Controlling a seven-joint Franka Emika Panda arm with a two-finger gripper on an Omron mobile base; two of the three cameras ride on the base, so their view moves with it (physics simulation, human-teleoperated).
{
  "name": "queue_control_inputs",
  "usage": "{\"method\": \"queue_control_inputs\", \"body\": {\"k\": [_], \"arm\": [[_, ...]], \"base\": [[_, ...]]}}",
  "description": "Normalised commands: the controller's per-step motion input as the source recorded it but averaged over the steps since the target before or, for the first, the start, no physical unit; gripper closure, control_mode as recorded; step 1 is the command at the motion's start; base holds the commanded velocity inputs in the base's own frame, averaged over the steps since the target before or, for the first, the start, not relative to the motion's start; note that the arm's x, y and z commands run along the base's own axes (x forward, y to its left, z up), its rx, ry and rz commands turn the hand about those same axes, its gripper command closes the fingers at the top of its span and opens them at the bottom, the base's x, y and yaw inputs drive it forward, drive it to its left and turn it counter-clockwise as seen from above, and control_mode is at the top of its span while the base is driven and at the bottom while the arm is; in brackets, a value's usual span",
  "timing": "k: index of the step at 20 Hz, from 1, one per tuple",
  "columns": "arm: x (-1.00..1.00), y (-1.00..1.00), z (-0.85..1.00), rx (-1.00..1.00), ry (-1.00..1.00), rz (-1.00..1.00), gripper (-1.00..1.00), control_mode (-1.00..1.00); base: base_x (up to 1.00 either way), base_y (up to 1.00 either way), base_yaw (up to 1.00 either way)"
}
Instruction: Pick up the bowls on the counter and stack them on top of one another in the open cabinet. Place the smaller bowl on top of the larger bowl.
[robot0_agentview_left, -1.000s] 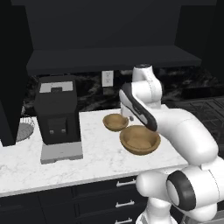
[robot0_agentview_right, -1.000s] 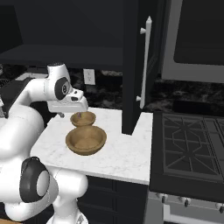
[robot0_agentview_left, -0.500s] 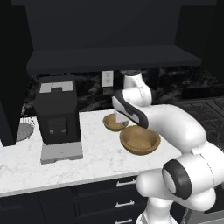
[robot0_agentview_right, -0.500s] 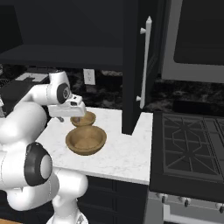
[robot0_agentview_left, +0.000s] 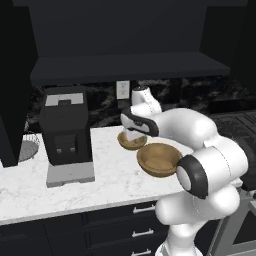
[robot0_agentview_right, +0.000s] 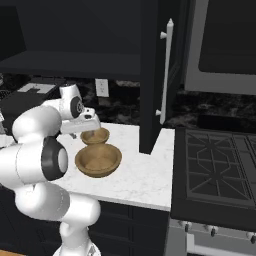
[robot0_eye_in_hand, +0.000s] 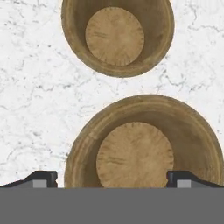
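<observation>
The two-finger gripper (robot0_eye_in_hand: 112, 178) is hovering with jaws spread wide, empty, above the wider tan wooden bowl (robot0_eye_in_hand: 146, 144). Being rigid and probably light, it is likely best pinched across its thick rim.

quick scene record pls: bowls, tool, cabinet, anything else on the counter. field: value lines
larger bowl: on counter, empty, nearer the robot
smaller bowl: on counter, empty, just behind the larger, narrow gap between them
tool: open, above the bowls, holding nothing
open cabinet: shelf bare, no bowl on it
coffee machine: on counter, left of bowls
stacking: not started
</observation>
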Motion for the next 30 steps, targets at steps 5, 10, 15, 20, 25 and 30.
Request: {"method": "queue_control_inputs", "body": {"k": [5, 10, 15, 20, 25, 30], "arm": [[0.43, 0.22, -0.44, -0.05, 0.00, 0.22, -1.00, -1.00], [0.44, 0.07, -0.51, -0.01, 0.00, 0.16, -1.00, -1.00], [0.27, 0.00, -0.44, 0.00, 0.00, 0.15, -1.00, -1.00], [0.24, 0.01, -0.28, 0.00, 0.00, 0.13, -1.00, -1.00], [0.29, 0.00, -0.25, 0.00, 0.00, 0.11, -1.00, -1.00], [0.43, 0.00, -0.33, 0.00, 0.00, 0.10, -1.00, -1.00]], "base": [[0.00, 0.00, 0.00], [0.00, 0.00, 0.00], [0.00, 0.00, 0.00], [0.00, 0.00, 0.00], [0.00, 0.00, 0.00], [0.00, 0.00, 0.00]]}}
